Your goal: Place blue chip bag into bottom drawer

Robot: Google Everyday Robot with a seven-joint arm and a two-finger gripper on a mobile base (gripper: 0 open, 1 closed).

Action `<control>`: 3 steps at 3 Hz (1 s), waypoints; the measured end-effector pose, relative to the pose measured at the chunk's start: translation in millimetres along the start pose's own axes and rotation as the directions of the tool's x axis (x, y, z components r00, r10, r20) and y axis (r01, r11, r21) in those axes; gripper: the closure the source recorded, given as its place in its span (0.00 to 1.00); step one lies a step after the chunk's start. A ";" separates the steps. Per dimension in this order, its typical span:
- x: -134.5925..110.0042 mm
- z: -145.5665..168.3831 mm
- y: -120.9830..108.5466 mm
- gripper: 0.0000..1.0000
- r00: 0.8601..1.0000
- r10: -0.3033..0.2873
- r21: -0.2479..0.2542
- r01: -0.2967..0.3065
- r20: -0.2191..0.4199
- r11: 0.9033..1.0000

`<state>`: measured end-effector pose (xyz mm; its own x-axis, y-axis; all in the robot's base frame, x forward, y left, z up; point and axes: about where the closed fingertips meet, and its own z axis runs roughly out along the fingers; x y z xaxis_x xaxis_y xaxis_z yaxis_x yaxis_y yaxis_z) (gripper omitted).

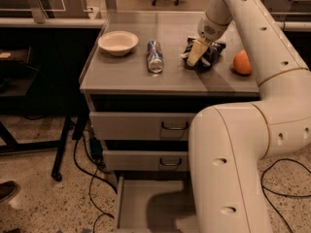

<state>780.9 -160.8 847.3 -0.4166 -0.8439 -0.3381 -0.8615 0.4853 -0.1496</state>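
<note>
The robot's white, tube-shaped arm (252, 28) reaches down over the grey three-drawer metal cabinet, and its tan-tipped pincer (198, 55) sits low at the back right of the grey tabletop (146, 79), right against the crumpled dark blue foil chip bag with white patches (214, 49). The pincer's tip covers the bag's left part. I cannot tell whether the pincer is clenched on the bag or released.

The bag lies on the tabletop, between a blue-and-silver drink can (155, 56) lying on its side to the left and a round orange fruit (242, 62) just to the right. A shallow cream-coloured bowl (118, 41) stands upright further left, apart from the can.

Below, the two upper grey drawers (136, 126) with dark wire handles are closed. The shallow bottom drawer (141, 205) is pulled out over the speckled floor (43, 203), showing a plain grey bottom partly shadowed by the arm's bulky lower segment. Black cables (85, 171) trail on the floor to the cabinet's left.
</note>
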 end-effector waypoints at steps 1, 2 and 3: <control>-3.4 4.8 -3.1 0.66 1.000 0.000 0.009 0.000 0.010 1.000; -5.9 8.3 -5.2 0.89 1.000 -0.001 0.014 0.001 0.016 1.000; -7.6 3.0 -4.9 1.00 1.000 -0.001 0.014 0.001 0.016 1.000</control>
<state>789.1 -156.1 847.9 -0.4113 -0.8406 -0.3525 -0.8575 0.4880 -0.1631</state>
